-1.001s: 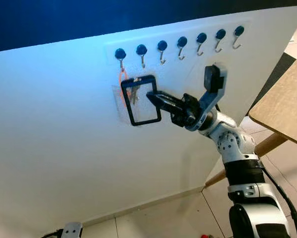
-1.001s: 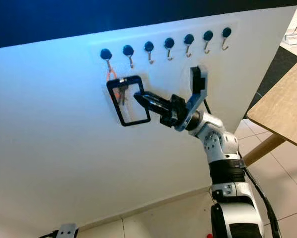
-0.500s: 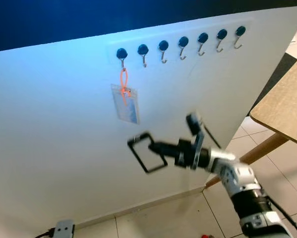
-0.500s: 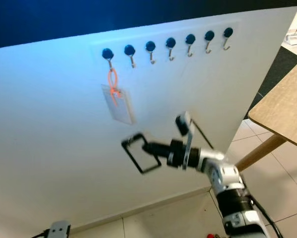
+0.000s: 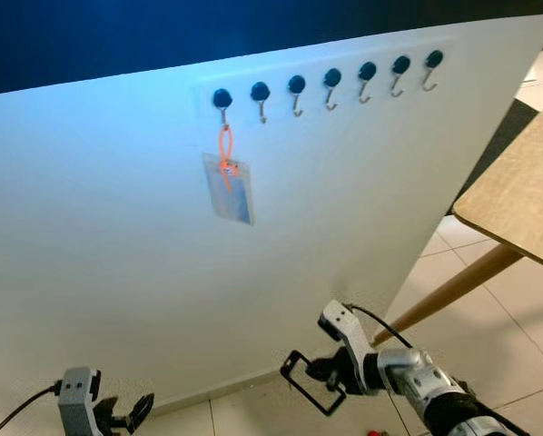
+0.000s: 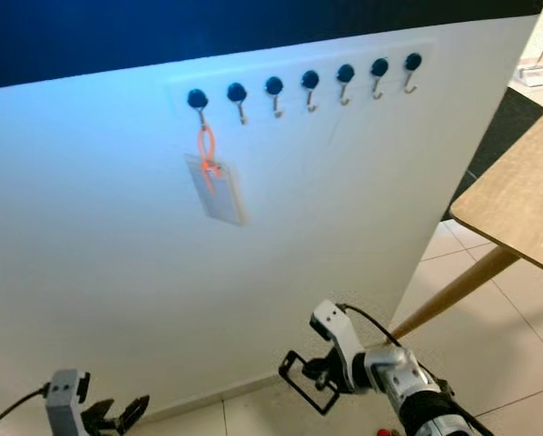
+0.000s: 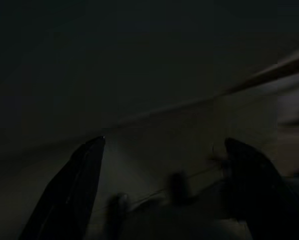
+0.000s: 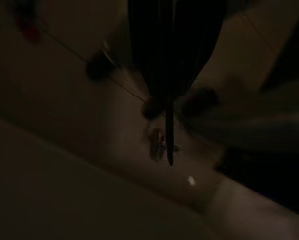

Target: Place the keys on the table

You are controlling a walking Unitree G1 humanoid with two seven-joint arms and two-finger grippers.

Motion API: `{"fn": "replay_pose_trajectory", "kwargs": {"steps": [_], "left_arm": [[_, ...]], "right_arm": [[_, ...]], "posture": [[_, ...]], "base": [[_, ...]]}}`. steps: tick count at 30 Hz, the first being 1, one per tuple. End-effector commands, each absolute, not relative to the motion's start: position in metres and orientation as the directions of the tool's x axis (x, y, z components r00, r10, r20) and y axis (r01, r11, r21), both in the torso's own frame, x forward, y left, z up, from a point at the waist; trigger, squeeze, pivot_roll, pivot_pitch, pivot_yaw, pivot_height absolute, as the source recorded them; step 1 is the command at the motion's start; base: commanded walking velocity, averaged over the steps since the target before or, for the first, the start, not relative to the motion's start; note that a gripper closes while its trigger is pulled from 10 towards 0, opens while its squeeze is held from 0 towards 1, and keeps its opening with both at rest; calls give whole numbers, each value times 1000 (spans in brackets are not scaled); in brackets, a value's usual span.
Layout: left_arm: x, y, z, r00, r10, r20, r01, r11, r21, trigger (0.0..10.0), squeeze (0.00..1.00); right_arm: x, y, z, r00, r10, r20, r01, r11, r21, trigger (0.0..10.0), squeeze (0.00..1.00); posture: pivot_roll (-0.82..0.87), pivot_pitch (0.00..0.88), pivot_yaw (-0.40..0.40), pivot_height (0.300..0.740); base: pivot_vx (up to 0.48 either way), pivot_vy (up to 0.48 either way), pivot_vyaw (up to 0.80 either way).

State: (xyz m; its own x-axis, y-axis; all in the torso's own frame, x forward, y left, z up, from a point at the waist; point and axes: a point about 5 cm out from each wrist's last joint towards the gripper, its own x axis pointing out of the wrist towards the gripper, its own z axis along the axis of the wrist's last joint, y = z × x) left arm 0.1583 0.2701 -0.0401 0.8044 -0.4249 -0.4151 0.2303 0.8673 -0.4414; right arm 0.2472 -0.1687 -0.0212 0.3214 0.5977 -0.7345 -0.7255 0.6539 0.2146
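Low by the floor, the right gripper (image 5: 321, 377) grips the keys' black frame (image 5: 306, 382) — fingers closed.

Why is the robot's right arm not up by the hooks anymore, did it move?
Yes. The right gripper has dropped from beside the hanging badge under the hooks to near the floor, carrying the black frame.

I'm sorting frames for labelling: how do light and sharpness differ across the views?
Left and right eye views: bright, bluish cast on the white wall, row of dark round hooks sharp, clear hanging card sleeve slightly soft. Left wrist view: nearly black. Right wrist view: dim, smeared, details unreadable.
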Motion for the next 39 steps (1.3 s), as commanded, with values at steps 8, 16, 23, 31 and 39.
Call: {"fn": "replay_pose_trajectory", "kwargs": {"steps": [8,16,23,31,39], "left_arm": [[194,265,59,635,-773,-1,724,595,-349,10000,0],[218,235,124,454,-849,271,889,412,-201,10000,0],[221,215,170,329,-853,404,943,321,-91,10000,0],[235,205,191,402,-819,410,898,440,-2,10000,0],[252,196,194,509,-766,391,834,552,-5,10000,0]], "right_arm": [[200,-186,-67,275,346,-897,-663,744,83,10000,0],[162,-197,-89,243,219,-945,-569,821,44,10000,0],[139,-206,-97,200,157,-967,-557,830,19,10000,0],[136,-209,-98,202,136,-970,-550,835,3,10000,0],[141,-208,-97,218,132,-967,-545,838,-9,10000,0]], "posture": [[-39,75,21,740],[-38,66,16,740],[-48,58,19,740],[-50,58,23,740],[-50,58,25,740]], "base": [[0,0,0],[0,0,0],[0,0,0],[0,0,0],[0,0,0]]}}
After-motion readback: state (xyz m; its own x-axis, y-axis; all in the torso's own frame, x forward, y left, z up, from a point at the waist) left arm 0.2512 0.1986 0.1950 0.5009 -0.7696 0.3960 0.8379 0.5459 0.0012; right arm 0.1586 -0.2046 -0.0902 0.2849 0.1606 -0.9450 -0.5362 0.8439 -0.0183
